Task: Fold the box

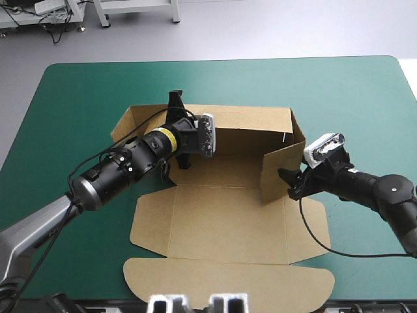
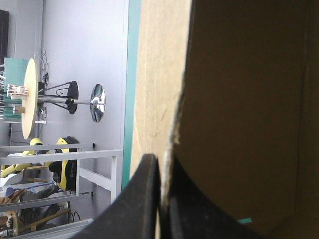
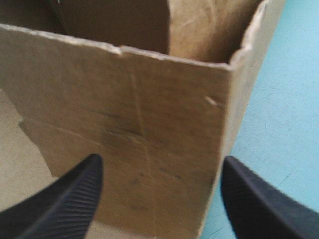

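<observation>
The brown box (image 1: 221, 215) lies in the middle of the teal-green table, its back wall (image 1: 251, 127) and right wall (image 1: 283, 160) raised and its lid (image 1: 228, 280) flat toward the front edge. My left gripper (image 1: 174, 107) is at the back left corner. In the left wrist view my left gripper (image 2: 160, 159) is shut on an upright edge of the box (image 2: 249, 99). My right gripper (image 1: 290, 182) is at the right front corner. In the right wrist view my right gripper (image 3: 159, 164) is open, with the box's corner panel (image 3: 139, 99) just ahead between the fingers.
A left side flap (image 1: 153, 222) lies flat on the teal-green cover (image 1: 78, 117). Bare cover (image 3: 284, 124) runs along the box's right side and behind the back wall. The table's front edge is close under the lid.
</observation>
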`<state>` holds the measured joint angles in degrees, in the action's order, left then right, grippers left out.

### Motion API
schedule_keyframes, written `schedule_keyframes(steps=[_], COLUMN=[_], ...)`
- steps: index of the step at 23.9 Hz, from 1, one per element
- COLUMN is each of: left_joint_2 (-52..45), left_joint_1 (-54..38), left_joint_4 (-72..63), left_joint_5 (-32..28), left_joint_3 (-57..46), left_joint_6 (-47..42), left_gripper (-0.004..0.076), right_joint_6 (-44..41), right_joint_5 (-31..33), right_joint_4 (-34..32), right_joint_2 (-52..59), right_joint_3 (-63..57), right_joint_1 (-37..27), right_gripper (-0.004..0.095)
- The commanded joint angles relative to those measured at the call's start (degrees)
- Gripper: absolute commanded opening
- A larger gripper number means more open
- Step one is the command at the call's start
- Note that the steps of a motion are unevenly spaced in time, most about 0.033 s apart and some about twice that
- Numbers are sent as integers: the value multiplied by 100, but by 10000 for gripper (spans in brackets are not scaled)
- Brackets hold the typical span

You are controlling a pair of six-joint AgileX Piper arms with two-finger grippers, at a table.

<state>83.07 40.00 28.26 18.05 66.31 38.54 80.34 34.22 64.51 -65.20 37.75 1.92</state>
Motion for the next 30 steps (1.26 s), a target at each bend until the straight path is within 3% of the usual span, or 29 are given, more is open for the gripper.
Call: schedule_keyframes(steps=[1, 5, 7, 10, 11, 13, 16, 22, 24, 26, 30], left_joint_2=[-162, -148, 88, 280, 280, 267, 267, 267, 267, 231, 172], left_joint_1=[14, 250, 478, 560, 582, 582, 582, 582, 582, 582, 592], left_joint_4=[-105, -118, -85, -66, -66, -54, -123, -188, -342, -658, -973], left_joint_5=[25, 134, 644, 882, 993, 1205, 1469, 1619, 1727, 1759, 1759], left_joint_3=[121, 162, 550, 1098, 1194, 1207, 1207, 1207, 1207, 1207, 1207], left_joint_6=[-164, -360, -619, -1326, -1385, -1362, -1324, -1113, -966, -759, -588], left_gripper=[-10, -10, -10, -10, -10, -10, -10, 15, 76, 191, 525], right_joint_6=[306, 729, 729, 667, 575, 562, 588, 520, 520, 520, 520], right_joint_5=[91, 212, -590, -1900, -2273, -2423, -1865, -1722, -1735, -1747, -1802], right_joint_4=[332, 696, 696, 696, 696, 696, 626, 515, 515, 515, 527], right_joint_2=[-93, -580, -633, -623, -623, -623, -623, -623, -623, -623, -623], right_joint_3=[121, 174, 172, 172, 172, 172, 172, 172, 172, 172, 172], right_joint_1=[7, 283, 734, 1130, 1191, 1201, 1201, 1201, 1201, 1201, 1201], right_gripper=[889, 880, 880, 815, 760, 638, 413, 63, -21, -20, -20])
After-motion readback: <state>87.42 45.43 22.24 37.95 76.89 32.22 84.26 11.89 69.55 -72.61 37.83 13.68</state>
